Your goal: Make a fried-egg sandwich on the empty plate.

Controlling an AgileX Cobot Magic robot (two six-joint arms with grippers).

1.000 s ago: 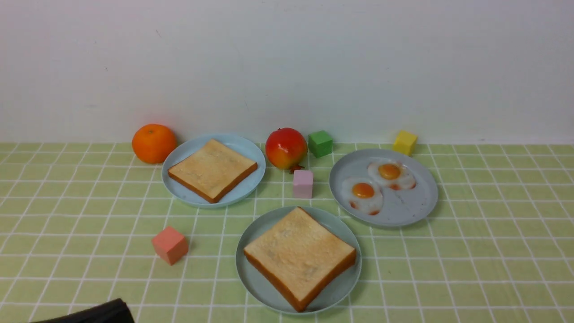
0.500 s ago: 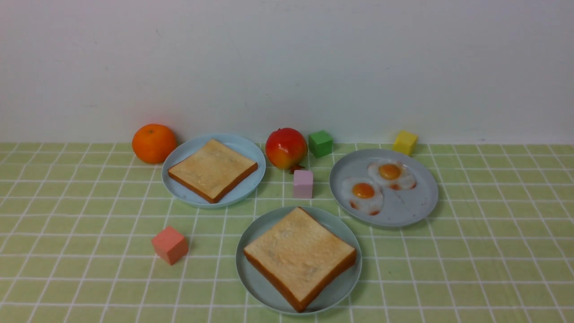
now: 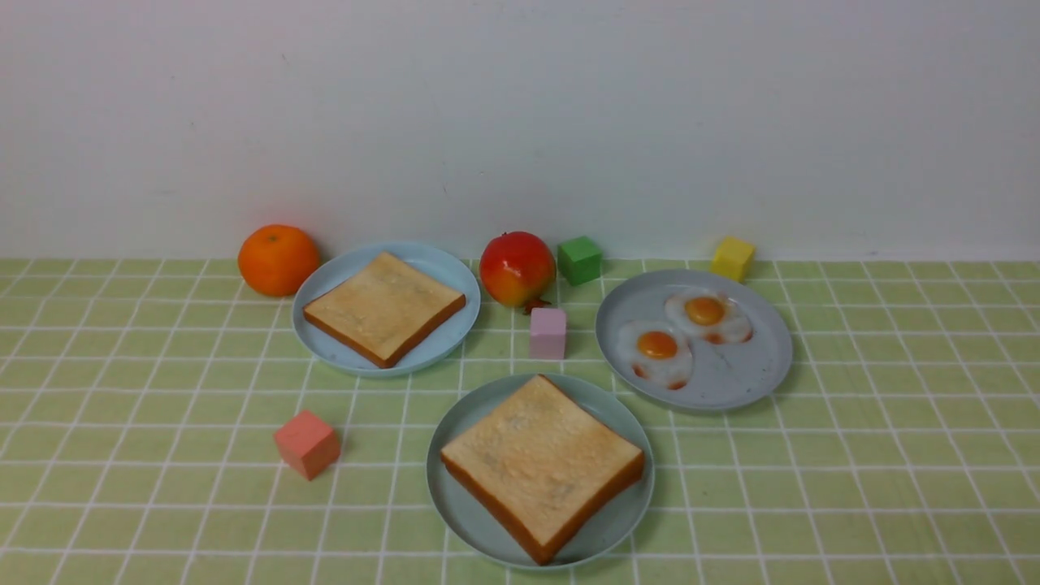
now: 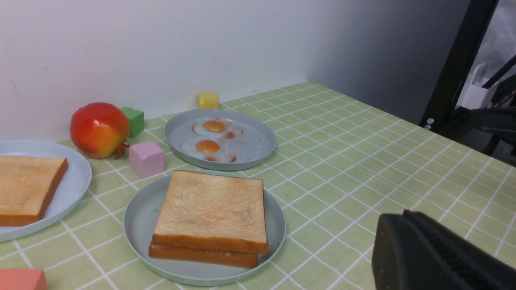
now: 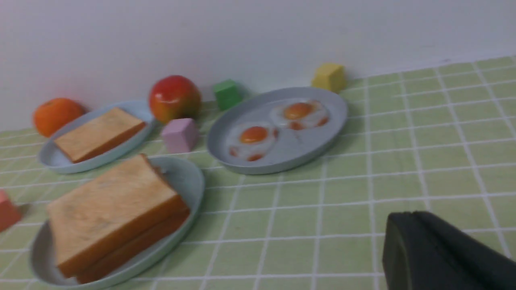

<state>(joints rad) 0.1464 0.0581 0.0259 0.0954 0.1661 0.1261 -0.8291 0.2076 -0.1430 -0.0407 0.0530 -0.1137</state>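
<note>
Two slices of toast (image 3: 543,459) are lying stacked on the pale green plate (image 3: 455,508), nearest the robot among the plates; the upper slice is sitting slightly askew over the lower, as the left wrist view is showing. Filling between the slices: cannot be made out. The left gripper (image 4: 407,215) is clenched, holding nothing, and is hanging apart from the stack. The right gripper (image 5: 407,215) is likewise clenched, holding nothing, also apart from the food. Beyond the stack and to the left, a light blue plate (image 3: 329,345) is bearing a single slice of bread (image 3: 386,307). Beyond and to the right, a grey plate (image 3: 743,378) is bearing two fried eggs (image 3: 656,345), lying side by side. An orange (image 3: 279,260) is resting just beside the blue plate. A red fruit (image 3: 517,268) is standing between the blue and grey plates, with a green block (image 3: 579,260) just beside it and a pink block (image 3: 548,333) nearer the robot. A yellow block (image 3: 733,259) is sitting behind the grey plate; a coral block (image 3: 307,444) is lying left of the green plate.
</note>
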